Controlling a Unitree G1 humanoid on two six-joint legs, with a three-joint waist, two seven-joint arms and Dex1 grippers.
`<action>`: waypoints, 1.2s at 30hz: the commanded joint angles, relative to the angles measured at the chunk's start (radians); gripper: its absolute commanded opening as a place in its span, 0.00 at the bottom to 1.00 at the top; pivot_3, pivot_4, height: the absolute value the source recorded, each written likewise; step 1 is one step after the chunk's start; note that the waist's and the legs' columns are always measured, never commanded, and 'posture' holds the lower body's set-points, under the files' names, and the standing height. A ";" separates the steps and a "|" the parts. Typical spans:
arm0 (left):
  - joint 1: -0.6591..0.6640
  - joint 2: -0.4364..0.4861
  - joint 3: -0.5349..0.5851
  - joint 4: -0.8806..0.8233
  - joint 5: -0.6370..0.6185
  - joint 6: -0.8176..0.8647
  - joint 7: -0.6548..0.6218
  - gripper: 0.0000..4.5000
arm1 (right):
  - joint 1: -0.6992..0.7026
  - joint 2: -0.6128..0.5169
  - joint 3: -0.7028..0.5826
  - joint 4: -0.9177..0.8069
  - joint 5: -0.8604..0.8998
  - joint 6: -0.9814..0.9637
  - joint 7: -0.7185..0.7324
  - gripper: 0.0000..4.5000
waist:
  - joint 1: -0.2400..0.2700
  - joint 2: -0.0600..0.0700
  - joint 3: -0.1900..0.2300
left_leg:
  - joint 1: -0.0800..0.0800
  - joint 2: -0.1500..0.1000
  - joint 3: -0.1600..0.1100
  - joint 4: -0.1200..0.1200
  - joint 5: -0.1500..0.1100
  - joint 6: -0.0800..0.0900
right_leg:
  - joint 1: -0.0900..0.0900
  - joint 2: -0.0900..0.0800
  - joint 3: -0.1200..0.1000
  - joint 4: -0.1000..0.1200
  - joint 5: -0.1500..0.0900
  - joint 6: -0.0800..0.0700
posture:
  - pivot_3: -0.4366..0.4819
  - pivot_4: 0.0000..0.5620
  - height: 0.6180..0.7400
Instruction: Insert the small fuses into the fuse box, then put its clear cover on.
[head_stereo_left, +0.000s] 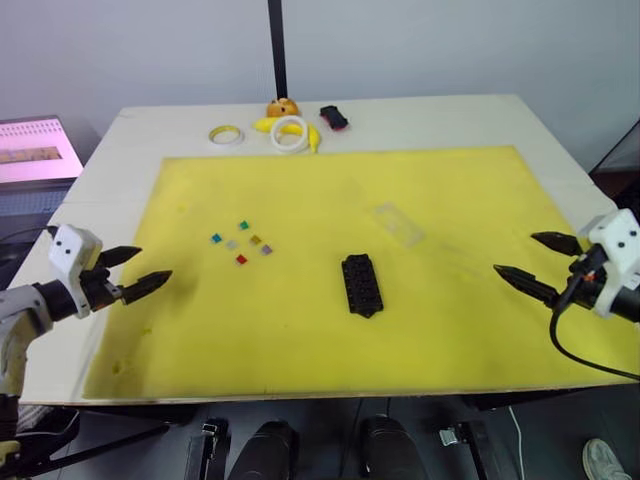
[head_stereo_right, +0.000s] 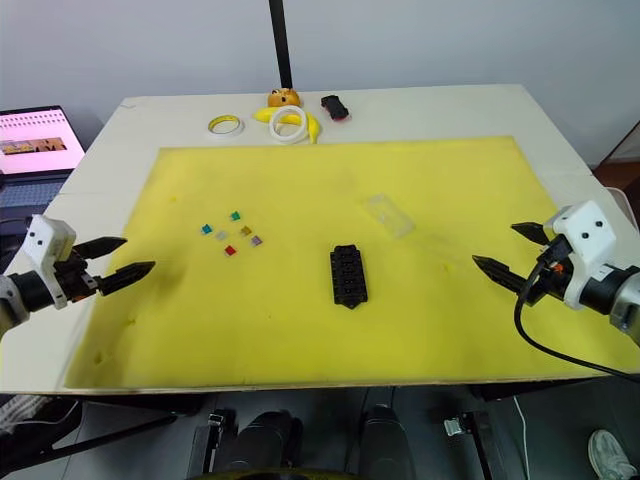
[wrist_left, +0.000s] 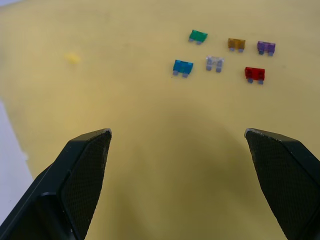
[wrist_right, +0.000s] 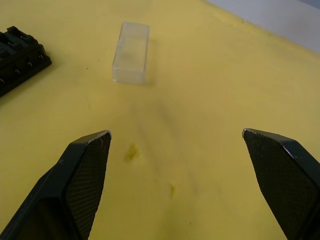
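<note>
1. The left claw (head_stereo_left: 138, 271) hovers over the left edge of the yellow mat (head_stereo_left: 300, 340) on the bench (head_stereo_left: 140, 130), fingers spread apart and empty.
2. The small fuses (head_stereo_left: 241, 242) lie loose on the mat's left half, six chips clustered together.
3. The fuse box (head_stereo_left: 361, 284) sits near the mat's middle, its slots bare.
4. The clear cover (head_stereo_left: 397, 222) lies just beyond the box, toward the far edge, apart from it.
5. The right claw (head_stereo_left: 520, 260) hangs over the mat's right edge, fingers wide and holding nothing.
</note>
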 joint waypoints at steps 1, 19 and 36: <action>-0.019 0.007 0.010 -0.013 -0.016 0.011 -0.006 1.00 | -0.004 0.001 -0.044 -0.033 0.013 -0.003 -0.007 0.99 | 0.000 0.000 0.000 | 0.000 0.000 0.000 0.000 0.000 0.000 | 0.000 0.000 0.000 0.000 0.000 0.000 | 0.48 0.27 1.00; -0.038 -0.006 -0.005 -0.041 0.003 0.043 0.002 1.00 | -0.005 -0.005 -0.027 -0.030 0.002 -0.017 -0.012 0.99 | 0.001 0.000 0.000 | 0.000 0.000 0.000 0.000 0.000 0.000 | 0.000 0.000 0.000 0.000 0.000 0.000 | 0.48 0.27 1.00; -0.284 0.022 0.014 -0.020 -0.346 0.772 0.059 1.00 | -0.254 -0.003 0.146 -0.208 0.231 0.178 -0.005 0.99 | -0.002 0.000 0.000 | 0.000 0.000 0.000 0.001 0.000 0.000 | -0.001 0.001 0.000 0.001 0.000 0.000 | 0.48 0.27 1.00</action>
